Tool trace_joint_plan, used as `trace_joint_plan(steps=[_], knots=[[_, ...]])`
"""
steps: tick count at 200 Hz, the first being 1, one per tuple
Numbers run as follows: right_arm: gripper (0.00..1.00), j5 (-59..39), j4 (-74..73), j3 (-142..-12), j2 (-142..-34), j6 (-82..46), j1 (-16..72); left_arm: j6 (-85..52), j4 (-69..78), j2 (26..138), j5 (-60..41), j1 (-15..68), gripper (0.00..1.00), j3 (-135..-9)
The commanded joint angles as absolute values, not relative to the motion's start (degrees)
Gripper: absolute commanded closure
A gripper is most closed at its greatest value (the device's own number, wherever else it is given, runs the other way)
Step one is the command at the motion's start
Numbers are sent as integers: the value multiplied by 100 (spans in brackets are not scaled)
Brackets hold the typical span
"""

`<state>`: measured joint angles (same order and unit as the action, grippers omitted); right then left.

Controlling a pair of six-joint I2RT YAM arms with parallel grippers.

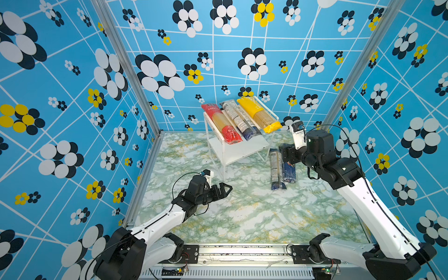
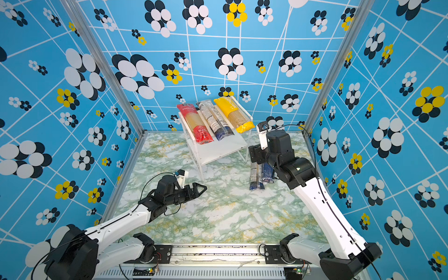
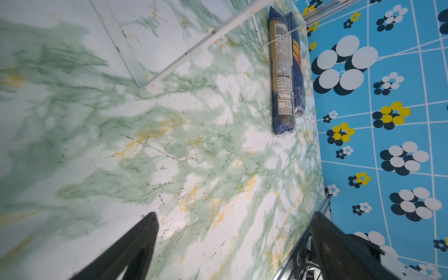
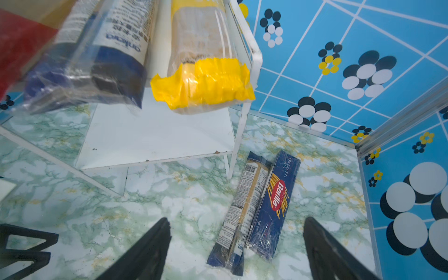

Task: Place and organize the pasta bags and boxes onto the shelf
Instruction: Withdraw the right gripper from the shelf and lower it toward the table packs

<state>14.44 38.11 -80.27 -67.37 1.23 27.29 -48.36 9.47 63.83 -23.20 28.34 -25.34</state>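
The shelf (image 1: 238, 151) stands at the back of the table. Its top board carries a red-ended pack (image 1: 221, 123), a see-through navy-ended pack (image 1: 238, 121) and a yellow pack (image 1: 259, 115), side by side. To the right of the shelf, a second see-through navy-ended pack (image 4: 244, 206) and the navy Barilla box (image 4: 274, 206) lie together on the table. My right gripper (image 4: 236, 219) hangs open above their near ends, holding nothing. My left gripper (image 3: 234, 215) is open and empty over the table, left of the shelf's front leg (image 3: 194, 48).
The lower shelf board (image 4: 157, 135) is bare. The patterned right wall (image 1: 388, 145) and an aluminium corner post (image 4: 400, 126) stand to the right of the two packs on the table. Marbled tabletop (image 1: 242, 213) stretches to the front rail (image 1: 242, 249).
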Motion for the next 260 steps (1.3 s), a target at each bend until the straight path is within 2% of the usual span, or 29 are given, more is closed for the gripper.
trace_joint_plan(steps=[1, 128, 260], knots=[[11, 1661, 3975, -7563, -6552, -400, 2703, -4738, 1072, 6473, -2395, 2794, 1, -2726], [4, 1307, 3231, -5290, -6390, -1853, 2698, -4817, 1028, 6575, -2228, 2953, 1, -2797], [3, 839, 2477, -4698, -7037, -2095, 2569, -4835, 906, 6468, -2075, 3111, 1, -2810]])
